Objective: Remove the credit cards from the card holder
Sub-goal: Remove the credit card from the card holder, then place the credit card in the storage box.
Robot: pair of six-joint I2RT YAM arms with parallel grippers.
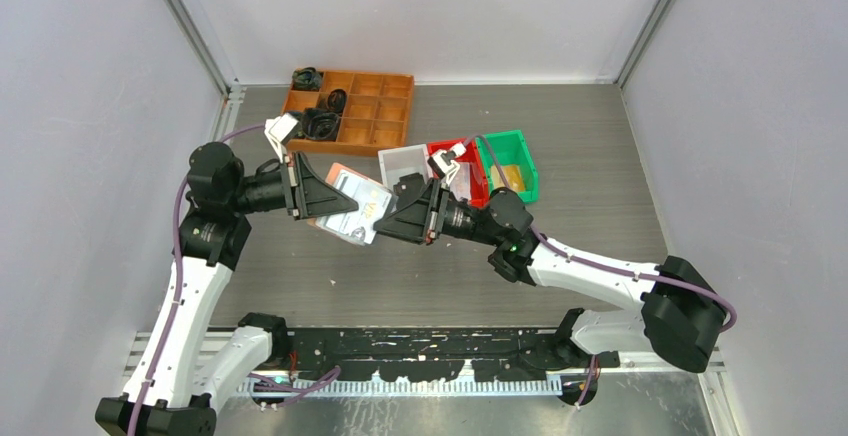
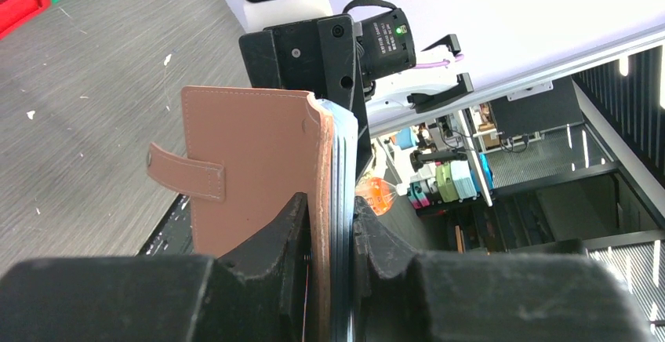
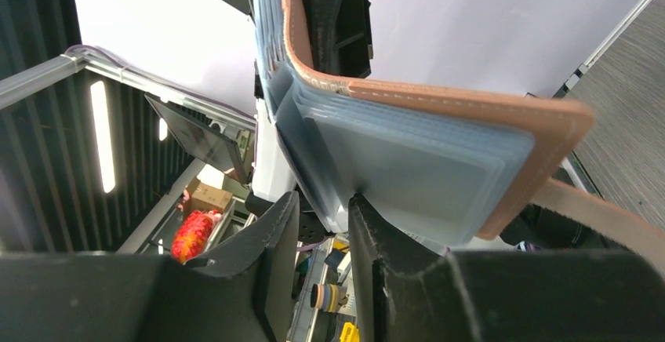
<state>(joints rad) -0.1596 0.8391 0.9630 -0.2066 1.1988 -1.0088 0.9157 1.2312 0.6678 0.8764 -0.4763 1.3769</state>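
Above the table (image 1: 300, 286), off its surface, the card holder (image 2: 243, 161) is held open between the two arms. Left end effector (image 2: 329, 228) pinches it at one edge, pads pressed on the salmon cover and the stack of clear bluish sleeves (image 3: 408, 169). The snap tab (image 2: 188, 171) sticks out past the cover's edge. Right end effector (image 3: 321, 216) sits just under the fanned sleeves with its jaws slightly spread and a gap showing, gripping nothing. One sleeve corner meets its fingertip.
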